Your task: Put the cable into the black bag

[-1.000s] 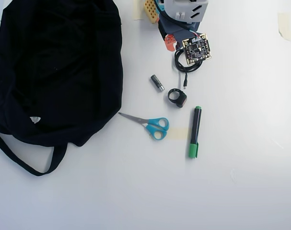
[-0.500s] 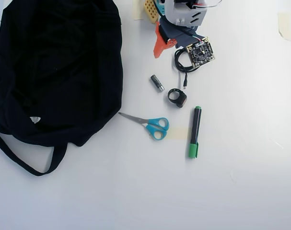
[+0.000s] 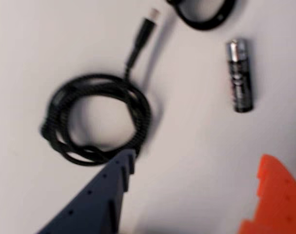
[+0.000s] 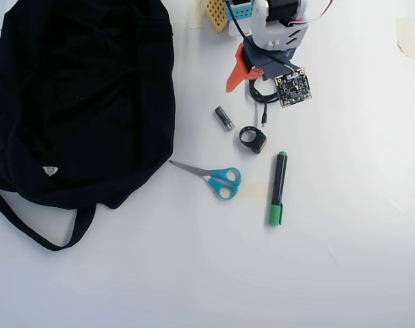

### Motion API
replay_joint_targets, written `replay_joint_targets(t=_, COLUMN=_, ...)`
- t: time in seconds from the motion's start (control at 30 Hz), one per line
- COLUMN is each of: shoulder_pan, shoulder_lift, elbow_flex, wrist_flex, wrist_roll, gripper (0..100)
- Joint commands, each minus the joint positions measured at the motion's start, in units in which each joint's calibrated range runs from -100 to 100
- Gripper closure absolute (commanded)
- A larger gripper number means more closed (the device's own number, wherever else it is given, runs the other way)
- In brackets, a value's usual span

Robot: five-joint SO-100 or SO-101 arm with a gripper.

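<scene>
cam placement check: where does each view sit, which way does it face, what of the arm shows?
Wrist view: rides on the gripper, looking down at the table; blue and orange jaws show, open.
Overhead view: fixed above, facing straight down; arm enters at the top edge, black bag at left.
Shared: cable, battery.

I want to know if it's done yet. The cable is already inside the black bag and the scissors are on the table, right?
Not quite. The cable is not inside the black bag; it lies coiled on the table under the open end effector, as the wrist view shows. The scissors are on the table.
</scene>
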Motion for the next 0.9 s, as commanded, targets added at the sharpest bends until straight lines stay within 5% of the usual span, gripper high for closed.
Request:
replay_joint_targets(t=0.0, shoulder_pan=-1.57, shoulder_lift=-0.7, elbow_flex=3.55, wrist_flex=-2.38, wrist_roll=-1.95, gripper=67)
replay_joint_targets(t=0.3, shoulder_pan=-1.19, shoulder_lift=-0.53, elbow_flex=15.32, wrist_flex=-18.4, wrist_roll=-2.63, gripper=67)
replay_joint_targets(t=0.87, shoulder_pan=-1.12, shoulder_lift=-0.36, elbow_flex=25.02, wrist_flex=-30.38, wrist_roll=-2.63, gripper=67)
